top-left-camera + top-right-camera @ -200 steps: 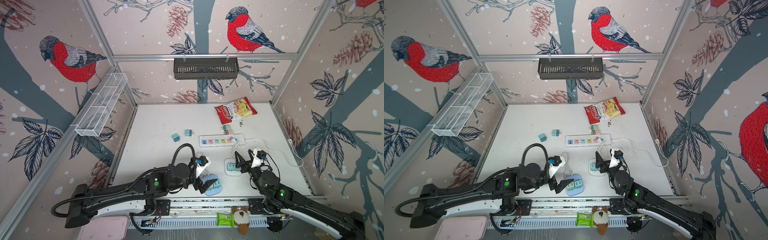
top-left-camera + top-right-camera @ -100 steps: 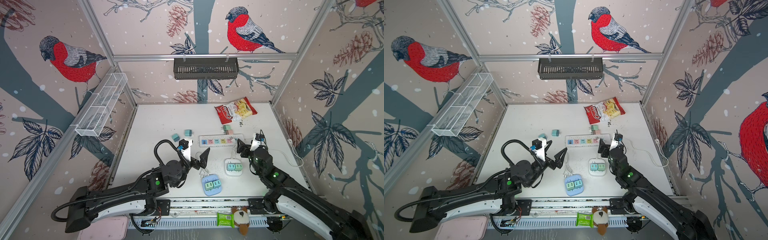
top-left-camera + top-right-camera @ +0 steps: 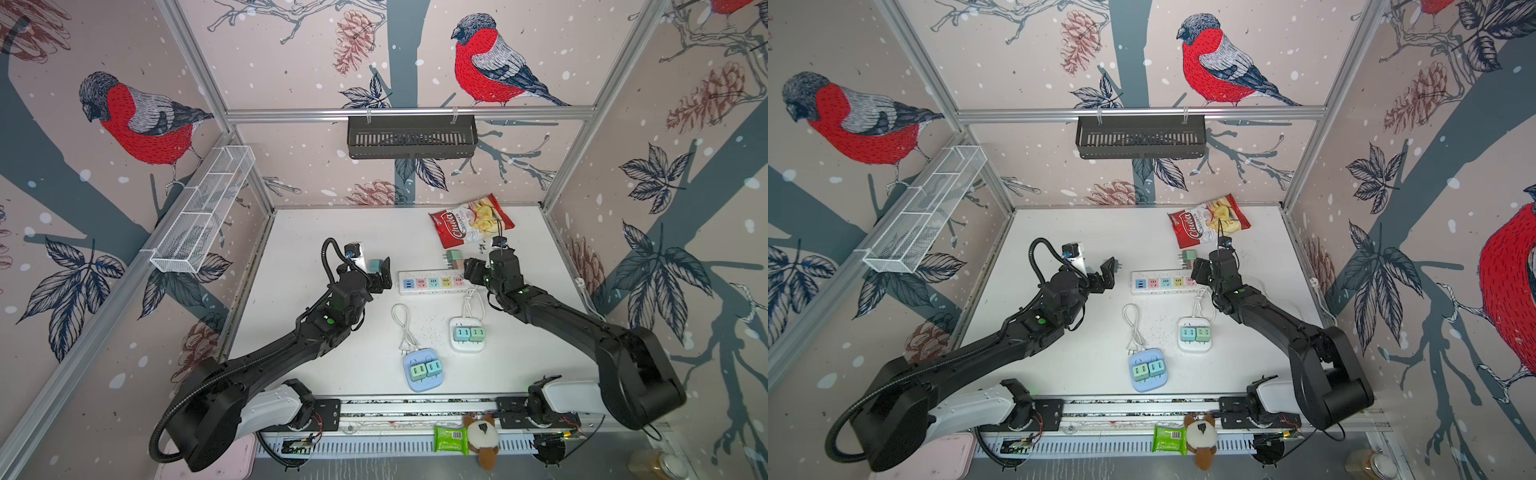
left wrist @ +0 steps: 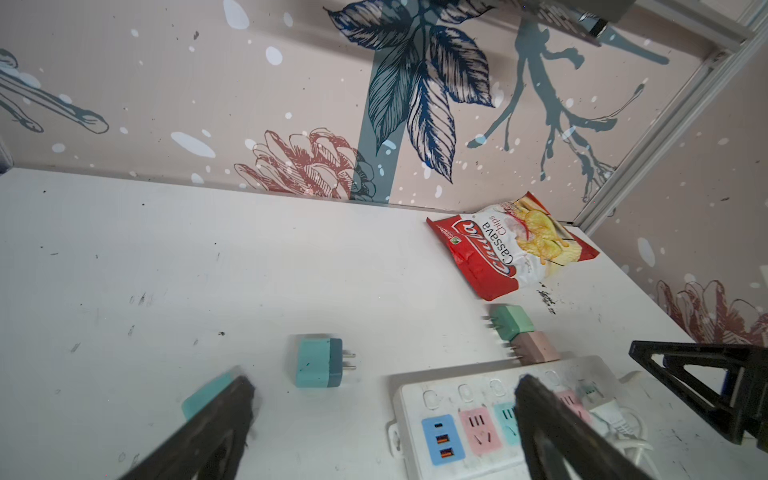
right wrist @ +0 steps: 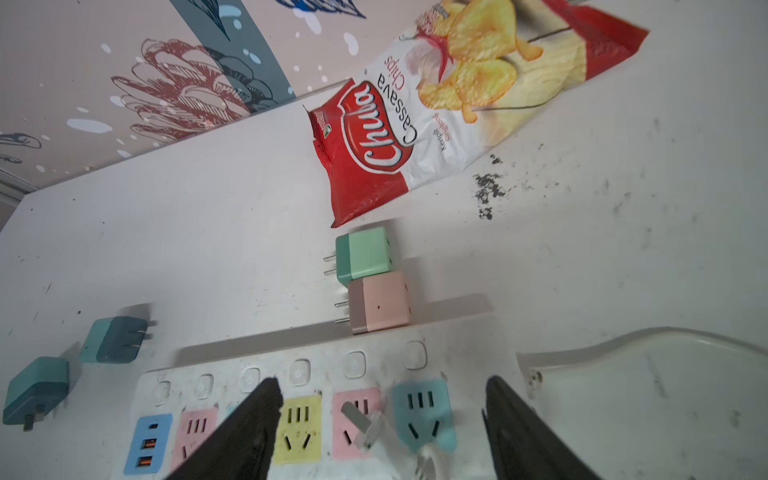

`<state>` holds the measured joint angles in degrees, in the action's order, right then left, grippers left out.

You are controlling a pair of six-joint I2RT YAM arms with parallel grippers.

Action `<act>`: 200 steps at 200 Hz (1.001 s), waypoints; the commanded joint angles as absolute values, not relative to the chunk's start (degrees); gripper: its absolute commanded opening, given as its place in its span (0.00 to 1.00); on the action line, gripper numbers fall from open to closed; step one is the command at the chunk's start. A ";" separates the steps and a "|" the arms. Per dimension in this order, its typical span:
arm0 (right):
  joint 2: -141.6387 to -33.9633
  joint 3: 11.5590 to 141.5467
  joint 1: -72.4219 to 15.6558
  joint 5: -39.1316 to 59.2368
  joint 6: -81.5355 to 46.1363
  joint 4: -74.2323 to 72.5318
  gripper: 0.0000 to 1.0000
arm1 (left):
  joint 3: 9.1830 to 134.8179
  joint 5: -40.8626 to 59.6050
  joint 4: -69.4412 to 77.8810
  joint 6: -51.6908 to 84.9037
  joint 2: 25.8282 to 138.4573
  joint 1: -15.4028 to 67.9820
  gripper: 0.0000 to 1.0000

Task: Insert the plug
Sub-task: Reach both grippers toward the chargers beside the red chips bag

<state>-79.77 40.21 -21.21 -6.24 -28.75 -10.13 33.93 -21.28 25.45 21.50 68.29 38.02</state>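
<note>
A white power strip (image 3: 432,283) (image 3: 1163,284) with coloured sockets lies across the back middle of the table. In the right wrist view a white plug (image 5: 368,430) on a white cable lies tilted on the strip's (image 5: 291,370) pink socket, prong up, not seated. My right gripper (image 5: 382,386) (image 3: 471,268) hovers open over the strip's right end. Its fingers stand wide on either side of the plug, touching nothing. My left gripper (image 4: 385,381) (image 3: 380,276) is open and empty at the strip's (image 4: 419,395) left end, above a teal adapter (image 4: 318,361).
A green adapter (image 5: 365,255) and a pink adapter (image 5: 380,301) lie just behind the strip. A chips bag (image 3: 471,222) lies further back. Nearer the front are a white hub (image 3: 467,334), a blue hub (image 3: 424,370) with adapters plugged in, and a loose white cable (image 3: 403,328).
Both arms have swung from the hubs at the front back to the power strip. The right jaws have narrowed a little.
</note>
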 commanded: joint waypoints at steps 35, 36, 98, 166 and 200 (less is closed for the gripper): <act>-85.33 43.86 -19.80 0.96 -29.80 -10.25 0.80 | 39.11 -13.10 27.36 25.63 78.75 35.24 0.95; -85.38 43.86 -19.79 0.96 -29.84 -10.22 0.80 | 39.15 -13.10 27.26 25.65 78.93 35.24 0.95; -90.34 47.40 -19.22 2.15 -29.36 -8.82 0.82 | 45.55 -12.88 21.14 24.34 87.76 35.24 0.95; -97.13 51.14 -19.34 4.51 -29.44 -8.66 0.78 | 50.43 -10.28 20.95 23.51 95.80 35.24 0.95; -97.51 52.22 -19.79 3.08 -29.13 -7.07 0.76 | 52.29 -10.24 18.42 24.40 97.88 35.25 0.94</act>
